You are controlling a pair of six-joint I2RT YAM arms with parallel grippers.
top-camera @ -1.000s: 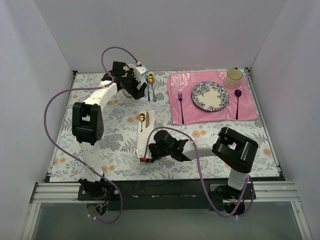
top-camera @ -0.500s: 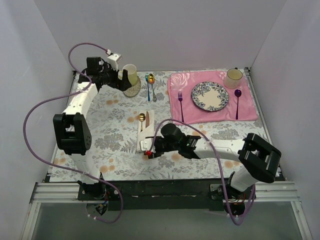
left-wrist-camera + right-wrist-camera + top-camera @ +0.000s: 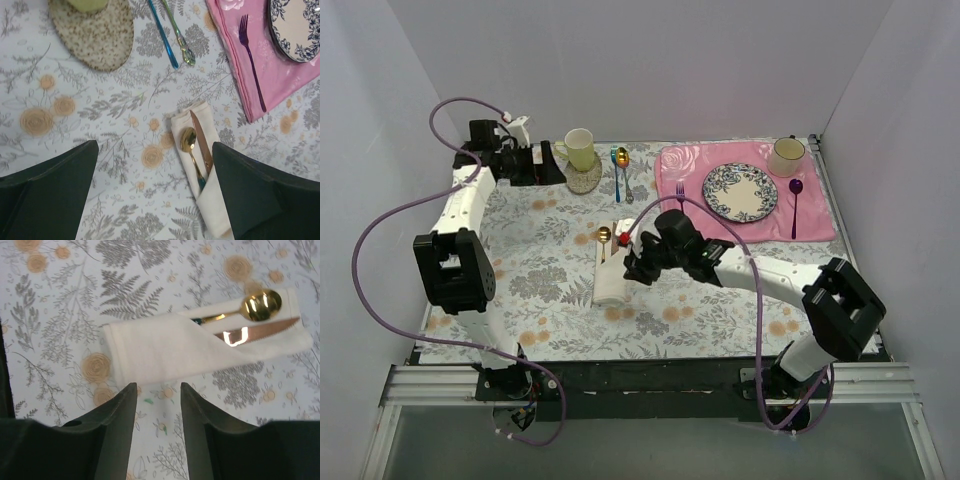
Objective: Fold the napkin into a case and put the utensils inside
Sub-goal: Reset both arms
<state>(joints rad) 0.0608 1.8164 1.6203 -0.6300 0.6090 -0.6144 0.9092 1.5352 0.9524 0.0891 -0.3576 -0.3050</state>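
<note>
The cream-white napkin [image 3: 609, 272] lies folded into a narrow case on the floral tablecloth. The gold-bowled spoon [image 3: 604, 235] with teal handle and the copper knife [image 3: 614, 238] are tucked in it, heads sticking out the far end. In the right wrist view the napkin [image 3: 165, 352], spoon [image 3: 260, 305] and knife [image 3: 255, 331] lie just beyond my right gripper [image 3: 157, 387], which is open and empty. From above, the right gripper [image 3: 631, 266] hovers at the napkin's right edge. My left gripper [image 3: 546, 166] is wide open and empty, left of the mug; its wrist view shows the napkin [image 3: 216, 205], spoon [image 3: 188, 140] and knife [image 3: 200, 135] below the left gripper [image 3: 155, 150].
A yellow-green mug [image 3: 579, 148] stands on a speckled coaster [image 3: 586, 182]. A blue-handled fork [image 3: 616, 170] and a spoon [image 3: 625, 172] lie beside it. The pink placemat [image 3: 720, 228] holds a patterned plate [image 3: 739, 192], purple fork [image 3: 680, 215], purple spoon [image 3: 795, 205] and a cup [image 3: 786, 155].
My left gripper has drawn back to the left, leaving the mug standing on the coaster. My right gripper has moved from the napkin's near end up along its right side.
</note>
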